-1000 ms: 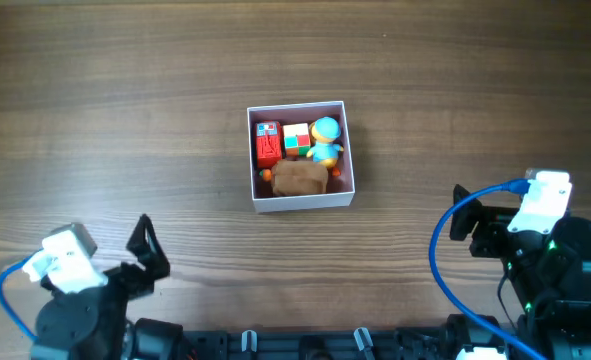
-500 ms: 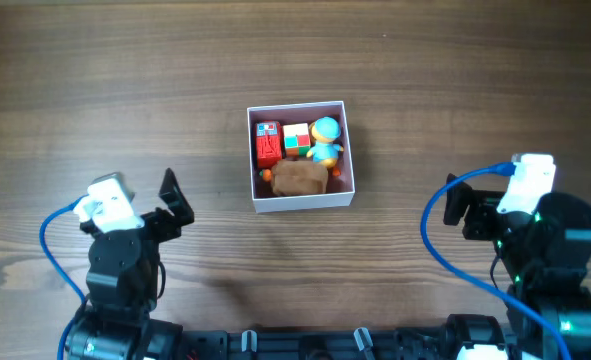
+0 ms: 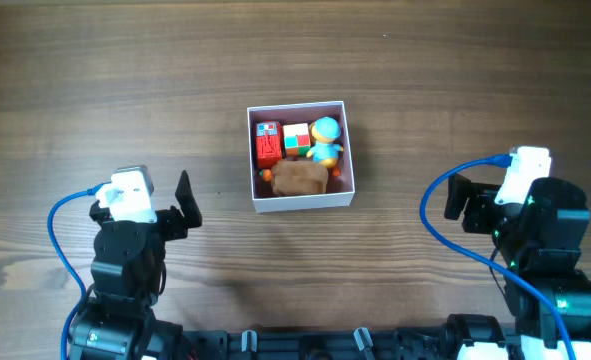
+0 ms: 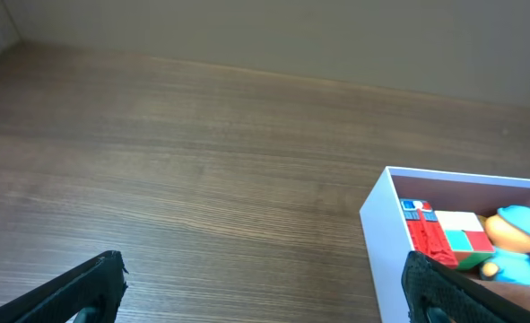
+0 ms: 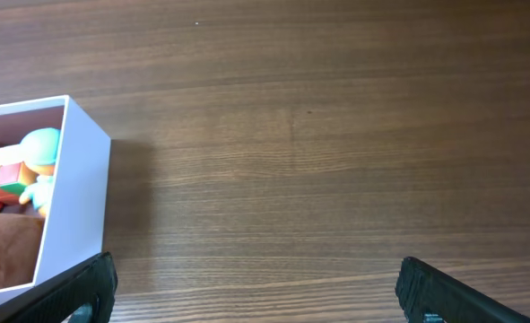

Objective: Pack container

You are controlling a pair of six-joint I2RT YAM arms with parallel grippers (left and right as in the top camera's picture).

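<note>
Item: container [image 3: 305, 204], a square, shallow, open-top box with thin white walls and a dusty-pink floor.
Location: near the middle of the tabletop [image 3: 125, 60], well apart from every edge and corner, lying between the two arms and beyond both.
Contents, far row: red block toy [image 3: 267, 143] in the left corner, red-green-white cube [image 3: 296, 139] beside it, blue-capped figure [image 3: 324, 138] in the right corner.
Contents, near row: brown block [image 3: 299, 177] lying flat against the far row, with small orange bits [image 3: 266, 174] at its left end.
Fill: floor mostly covered, with a strip of pink bare along the right wall.
Condition: upright, walls straight, no lid in any view.
Left claw [image 4: 265, 301]: spread wide, nothing between the fingers, near the near-left corner, apart from the container.
Right claw [image 5: 256, 294]: spread wide, nothing held, near the near-right corner, apart from the container.
Progress: judged at or close to the end. Four toys lie inside, and no loose toy shows outside the box.
Remaining: nothing evident, apart perhaps from parking the arms.
</note>
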